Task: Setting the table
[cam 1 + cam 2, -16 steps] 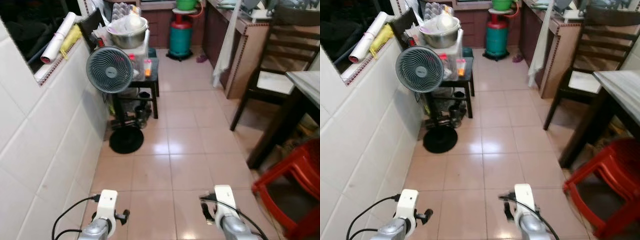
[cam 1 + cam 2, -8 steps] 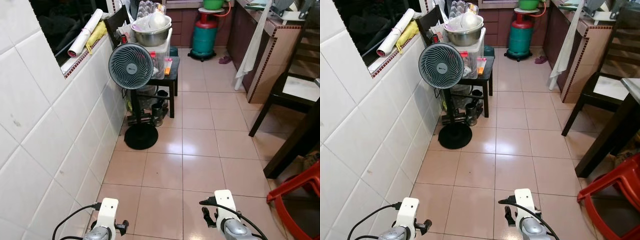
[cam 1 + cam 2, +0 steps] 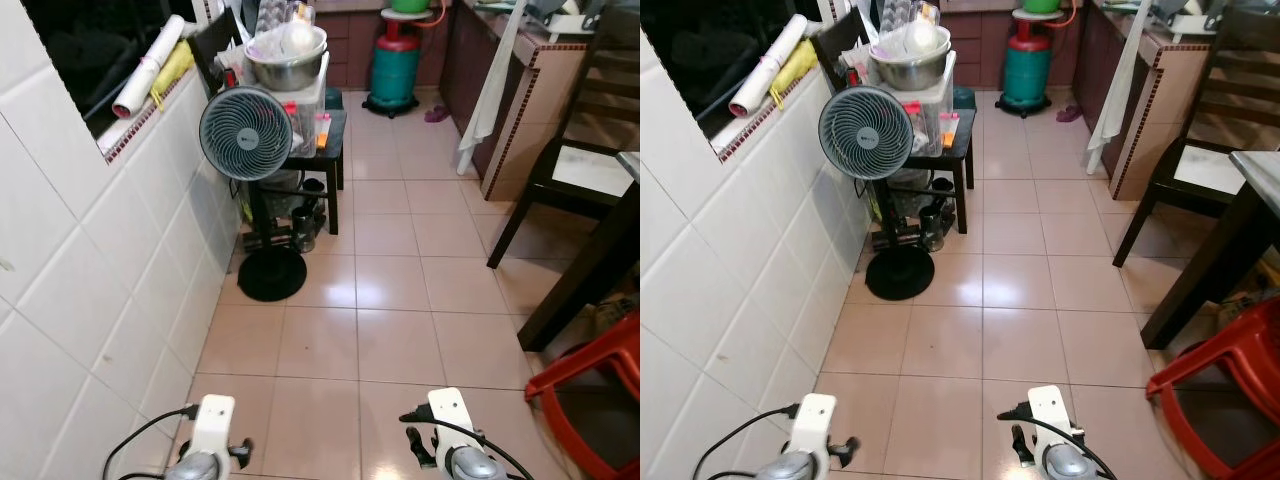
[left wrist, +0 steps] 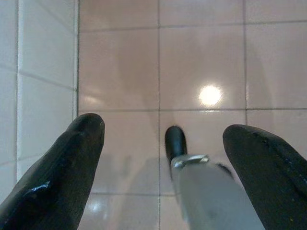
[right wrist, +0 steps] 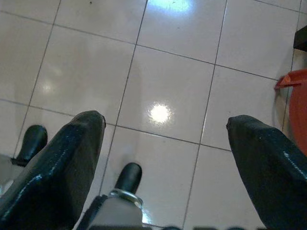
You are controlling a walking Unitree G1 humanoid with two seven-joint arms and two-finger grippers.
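Note:
A dark dining table [image 3: 1252,178] with a pale top stands at the right edge, and a dark wooden chair [image 3: 573,168] is drawn up beside it. A steel bowl [image 3: 285,62] with white items in it rests on a plastic box on a small black side table [image 3: 325,150] by the left wall. Both arms hang low, with my left wrist [image 3: 213,420] and right wrist [image 3: 447,412] at the bottom of the eye views. My left gripper [image 4: 165,128] is open over floor tiles beside the white wall. My right gripper [image 5: 165,120] is open over bare tiles.
A standing fan [image 3: 245,133] is in front of the side table. A green gas cylinder [image 3: 397,70] stands at the far end, and a white cloth [image 3: 487,85] hangs off the counter. A red plastic stool [image 3: 598,372] sits low on the right. Open tiled floor [image 3: 390,310] runs ahead.
The whole picture has shifted as the camera swung, so the table and stool sit further to the right. Both arms hang as before, with grippers open.

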